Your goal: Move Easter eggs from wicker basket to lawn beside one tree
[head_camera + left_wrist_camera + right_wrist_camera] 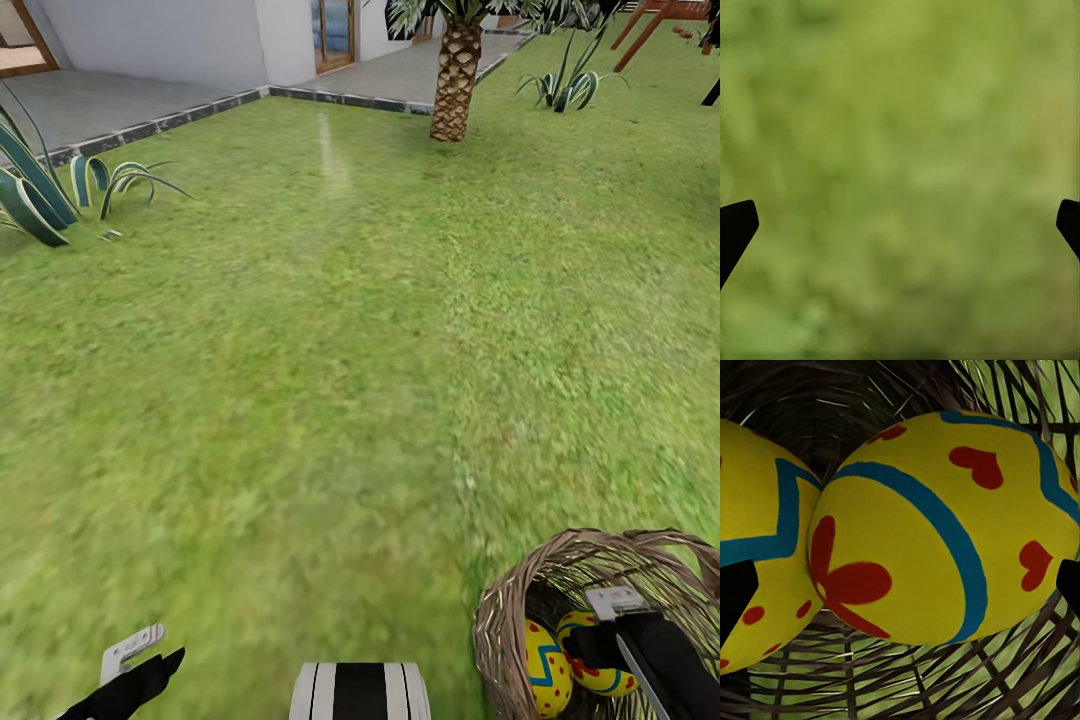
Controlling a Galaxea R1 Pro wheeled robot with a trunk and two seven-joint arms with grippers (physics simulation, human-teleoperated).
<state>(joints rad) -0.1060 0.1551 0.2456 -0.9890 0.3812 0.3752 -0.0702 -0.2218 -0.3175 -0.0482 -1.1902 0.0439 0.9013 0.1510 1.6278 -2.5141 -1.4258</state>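
The wicker basket stands on the lawn at the lower right of the head view. Two yellow Easter eggs lie in it: one with a blue zigzag and one with a blue band. My right gripper is down inside the basket, just over the banded egg. In the right wrist view that gripper is open, its fingertips set wide either side of the banded egg, with the zigzag egg touching it. My left gripper hangs open over bare grass.
A scaly-trunked palm stands at the far edge of the grass. Striped spiky plants grow at the left and far right. Grey paving and a white house wall lie beyond. A brown wooden frame shows top right.
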